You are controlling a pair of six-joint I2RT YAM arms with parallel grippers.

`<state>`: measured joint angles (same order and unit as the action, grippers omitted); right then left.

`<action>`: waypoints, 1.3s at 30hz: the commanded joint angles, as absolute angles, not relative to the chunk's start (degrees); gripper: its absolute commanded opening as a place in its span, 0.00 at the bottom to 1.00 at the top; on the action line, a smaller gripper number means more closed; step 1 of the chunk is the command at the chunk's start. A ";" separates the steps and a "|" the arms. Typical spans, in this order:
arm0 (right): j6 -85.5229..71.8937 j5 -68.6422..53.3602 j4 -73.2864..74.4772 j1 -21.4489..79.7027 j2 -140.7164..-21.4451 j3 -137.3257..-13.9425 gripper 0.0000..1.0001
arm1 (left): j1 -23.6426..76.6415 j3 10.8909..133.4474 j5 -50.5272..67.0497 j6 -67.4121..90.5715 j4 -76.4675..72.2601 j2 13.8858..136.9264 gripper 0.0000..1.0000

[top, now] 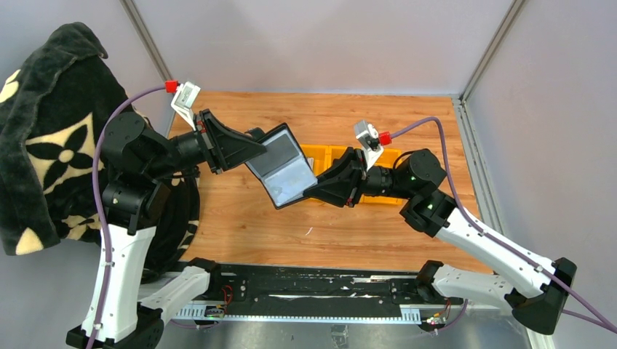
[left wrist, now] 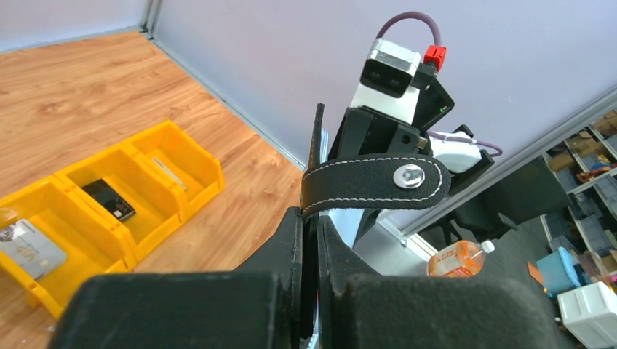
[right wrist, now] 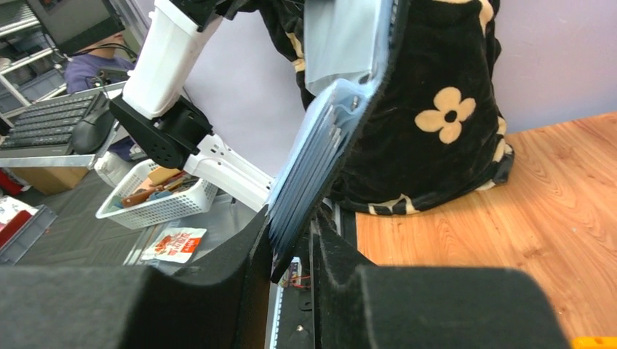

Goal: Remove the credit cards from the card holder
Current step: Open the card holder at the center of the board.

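Left gripper point(left wrist: 311, 234) clamps the card holder point(top: 284, 167); right gripper point(right wrist: 291, 247) hugs its sleeves point(right wrist: 320, 142), grip unclear: pinching sleeves could yank the holder free

Lower end of the card holder point(left wrist: 371, 185) hidden inside the right gripper.

You have a wooden table top point(top: 291, 225) under even light, with no hard shadows. Plain pale grey walls point(top: 313, 43) stand behind the table and on both its sides, with metal posts point(top: 138, 29) at its far corners. A black blanket with cream flowers point(top: 51, 131) hangs left of the table. Further left there are a keyboard point(right wrist: 51, 120) on a desk and a white basket point(right wrist: 156, 203). To the right of the table are shelves with boxes point(left wrist: 593, 138).
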<state>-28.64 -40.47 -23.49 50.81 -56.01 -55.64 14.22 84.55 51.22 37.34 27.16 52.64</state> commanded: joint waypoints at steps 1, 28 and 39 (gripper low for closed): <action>-25.07 -37.95 -22.76 52.56 -54.51 -58.18 0.18 | 14.23 86.41 50.60 38.69 26.14 52.90 0.00; -39.17 -31.43 -28.66 53.96 -65.98 -64.80 0.02 | 14.19 82.47 53.88 33.39 26.18 50.36 0.09; -29.88 -15.43 11.41 55.72 -70.53 -81.85 0.00 | 14.22 75.99 53.10 8.33 31.68 44.81 1.00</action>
